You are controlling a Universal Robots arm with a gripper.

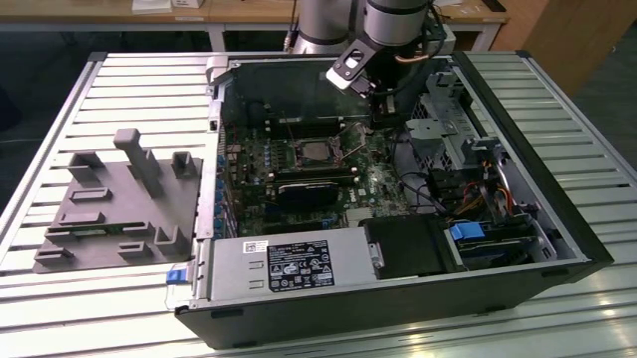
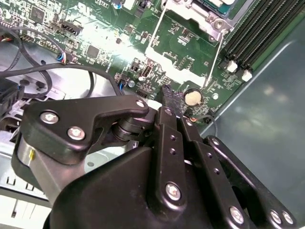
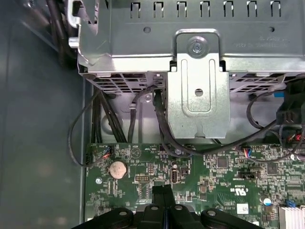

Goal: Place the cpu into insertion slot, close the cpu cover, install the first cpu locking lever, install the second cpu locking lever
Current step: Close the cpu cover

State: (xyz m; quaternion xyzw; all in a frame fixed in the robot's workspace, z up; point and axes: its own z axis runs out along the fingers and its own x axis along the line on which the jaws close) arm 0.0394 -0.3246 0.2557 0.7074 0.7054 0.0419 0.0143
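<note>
gripper [image 2: 170, 95] fingers pressed together, nothing visibly pinched; tips sat just off the green board, coin cell [image 2: 192, 98] just beside them; nearer locking lever [image 2: 213, 59], a thin wire, ended close to the tips; other locking lever [image 2: 155, 31] ran further off; cpu [image 1: 318, 153] lay in the insertion slot [image 1: 295, 154], out beyond the fingertips; cpu cover [image 2: 190, 12] looked still open, raised off it, cut off at the frame edge so not certain; my read: cover-closing step in hand; best done using the shut fingers as a pusher near the cover's free edge, steady sweep over and down onto the cpu, keeping off the coin cell and cables [image 3: 143, 102]; pose: arm reached steeply down into the case, wrist tilted, fingers aimed at the board between socket and drive cage [image 3: 198, 90]
</note>
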